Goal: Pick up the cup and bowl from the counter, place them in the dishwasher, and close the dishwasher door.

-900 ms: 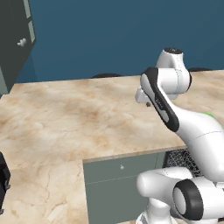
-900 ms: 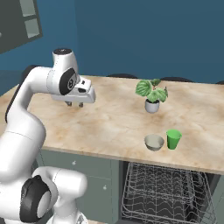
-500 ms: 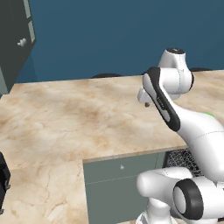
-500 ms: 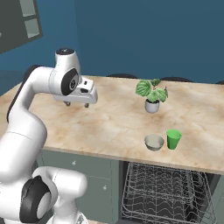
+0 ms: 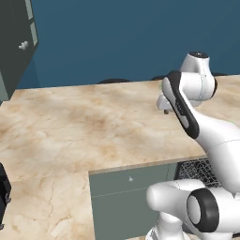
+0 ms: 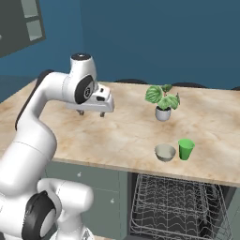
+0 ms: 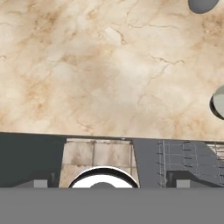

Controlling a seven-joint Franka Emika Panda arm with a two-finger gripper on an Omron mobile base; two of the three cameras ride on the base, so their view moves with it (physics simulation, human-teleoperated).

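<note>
Cup [image 6: 186, 149] is sitting at 3 o'clock beside bowl [image 6: 165, 152]; gripper [image 6: 92, 113] is hanging wide open, holding nothing.

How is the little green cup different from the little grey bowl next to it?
The small bright green tapered cup is taller and narrower, while the small round grey metallic bowl is low and wide. The cup is green all over; the bowl is grey outside with a pale beige inside. The cup stands to the right of the bowl in the right base view. Both sit upright, open side up, near the front edge of the beige marbled counter, above the dishwasher's wire rack.
</note>
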